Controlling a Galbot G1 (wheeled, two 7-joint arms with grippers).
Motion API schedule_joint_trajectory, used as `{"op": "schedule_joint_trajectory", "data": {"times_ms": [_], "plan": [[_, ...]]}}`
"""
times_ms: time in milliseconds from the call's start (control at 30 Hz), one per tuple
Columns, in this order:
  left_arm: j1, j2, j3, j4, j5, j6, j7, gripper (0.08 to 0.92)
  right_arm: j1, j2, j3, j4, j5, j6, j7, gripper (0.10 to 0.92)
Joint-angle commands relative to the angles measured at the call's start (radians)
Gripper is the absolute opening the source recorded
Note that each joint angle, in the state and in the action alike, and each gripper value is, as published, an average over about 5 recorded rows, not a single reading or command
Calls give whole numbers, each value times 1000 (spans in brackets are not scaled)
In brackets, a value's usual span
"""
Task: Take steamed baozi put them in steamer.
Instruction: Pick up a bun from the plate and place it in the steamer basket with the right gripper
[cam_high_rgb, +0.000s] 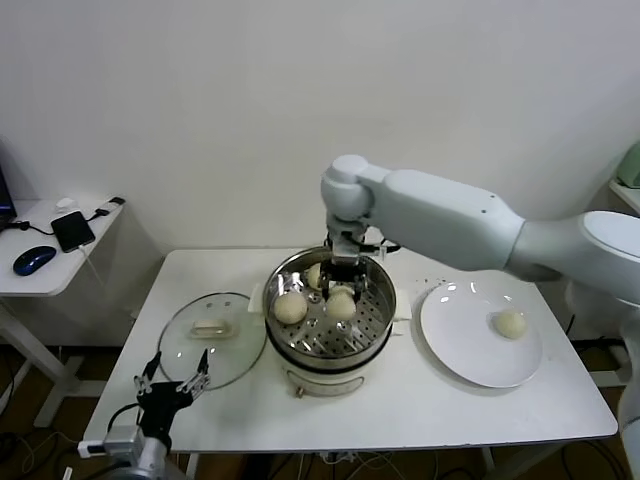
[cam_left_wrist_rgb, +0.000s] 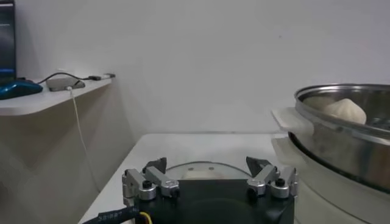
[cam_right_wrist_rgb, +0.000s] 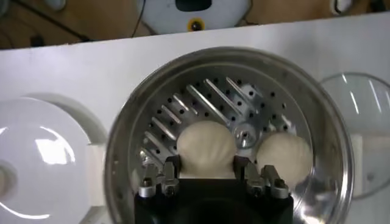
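Note:
The steel steamer (cam_high_rgb: 382, 318) stands mid-table with its perforated tray (cam_right_wrist_rgb: 201, 100) showing. My right gripper (cam_high_rgb: 341, 283) reaches down into it and is shut on a cream-white baozi (cam_right_wrist_rgb: 206, 149) that sits low over the tray. Two more baozi lie in the steamer, one at its left (cam_high_rgb: 290, 308) and one at the back (cam_high_rgb: 314, 275). The left one also shows in the right wrist view (cam_right_wrist_rgb: 285, 157). A fourth baozi (cam_high_rgb: 510, 323) lies on the white plate (cam_high_rgb: 470, 350). My left gripper (cam_high_rgb: 172, 388) is open and empty at the table's front left.
The glass lid (cam_high_rgb: 225, 345) with a cream handle lies flat left of the steamer, just ahead of my left gripper (cam_left_wrist_rgb: 207, 165). A side desk (cam_high_rgb: 60, 262) with a phone and mouse stands at the far left. The wall is close behind the table.

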Motion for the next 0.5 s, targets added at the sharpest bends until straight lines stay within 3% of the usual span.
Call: {"op": "schedule_joint_trajectory", "data": {"times_ms": [33,500], "plan": [[-1,-15,0,3,-1,0,0,823,-65,58,-21,26,-97,74,28,577],[-9,-15,-2,15,-2,-2,0,823,-102,82,-24,18,-110,45,36,577]]}}
